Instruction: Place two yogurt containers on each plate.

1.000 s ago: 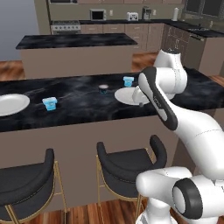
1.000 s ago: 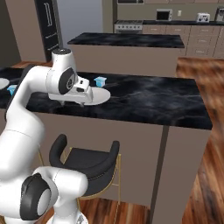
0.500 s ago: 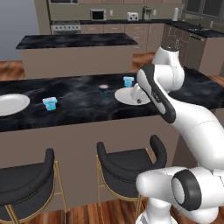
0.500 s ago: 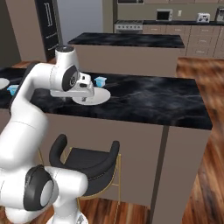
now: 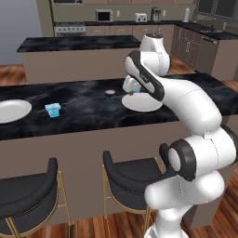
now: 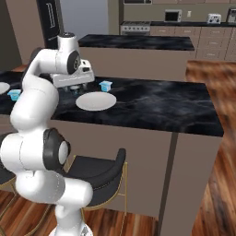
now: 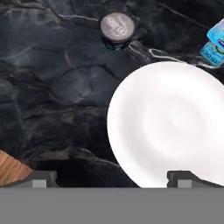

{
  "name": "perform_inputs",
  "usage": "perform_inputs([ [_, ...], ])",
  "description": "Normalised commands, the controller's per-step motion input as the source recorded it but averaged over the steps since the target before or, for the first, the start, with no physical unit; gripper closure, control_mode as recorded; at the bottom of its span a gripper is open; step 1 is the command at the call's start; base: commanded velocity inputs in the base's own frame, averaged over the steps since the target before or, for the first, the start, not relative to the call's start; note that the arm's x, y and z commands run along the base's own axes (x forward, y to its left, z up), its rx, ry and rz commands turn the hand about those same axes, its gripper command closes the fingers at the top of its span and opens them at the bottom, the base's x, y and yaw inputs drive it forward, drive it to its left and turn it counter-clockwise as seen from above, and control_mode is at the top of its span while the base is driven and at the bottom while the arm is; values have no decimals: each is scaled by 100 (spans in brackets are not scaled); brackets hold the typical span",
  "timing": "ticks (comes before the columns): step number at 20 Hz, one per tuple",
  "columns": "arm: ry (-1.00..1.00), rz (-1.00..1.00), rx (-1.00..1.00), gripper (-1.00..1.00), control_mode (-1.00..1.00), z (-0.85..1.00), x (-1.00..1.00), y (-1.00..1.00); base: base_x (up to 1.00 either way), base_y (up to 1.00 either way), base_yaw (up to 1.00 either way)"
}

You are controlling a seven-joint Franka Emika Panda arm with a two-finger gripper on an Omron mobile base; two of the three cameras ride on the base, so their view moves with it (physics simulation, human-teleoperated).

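**Yogurt containers on the tabletop, both plates bare, pincer released**

Yogurt containers sit apart on the black marbled tabletop [image 5: 83,100] in the left base view. A light blue cup [image 5: 53,109] stands between the two plates, nearer the left one. A dark cup [image 5: 110,93] with a pale top stands just left of the near plate [image 5: 142,102], clear of its rim. The far plate [image 5: 11,110] lies at the left edge of the picture, well apart from the other, with nothing on it. The white arm bends over the near plate, its hand low above the plate's far left edge, hiding what lies behind it. Two dark stools [image 5: 128,179] stand in front of the tabletop.

From the right base view, the near plate [image 6: 96,101] lies bare, with a light blue cup [image 6: 106,85] just beyond its far rim, not touching. The hand hangs over the tabletop by the plate's far left side. Another light blue cup [image 6: 14,95] shows far left, beside a sliver of the far plate [image 6: 2,87].

Looking along the hand, the pincer [image 7: 111,177] stands released, its two tips wide apart with nothing between them. The near plate [image 7: 170,127] spreads below, its surface bare. The dark cup [image 7: 117,27] stands upright beyond the rim, seen from above, and a light blue cup [image 7: 214,43] shows at the right edge, near the rim.
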Motion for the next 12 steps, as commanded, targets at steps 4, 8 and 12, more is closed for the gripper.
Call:
perform_inputs([
  [4,9,23,-4,-100,-100,-4,100,53,0,0,0],
  [8,0,11,-6,-100,-100,-29,100,20,0,0,0],
  [12,0,6,-8,-100,-100,-27,98,31,0,0,0],
])
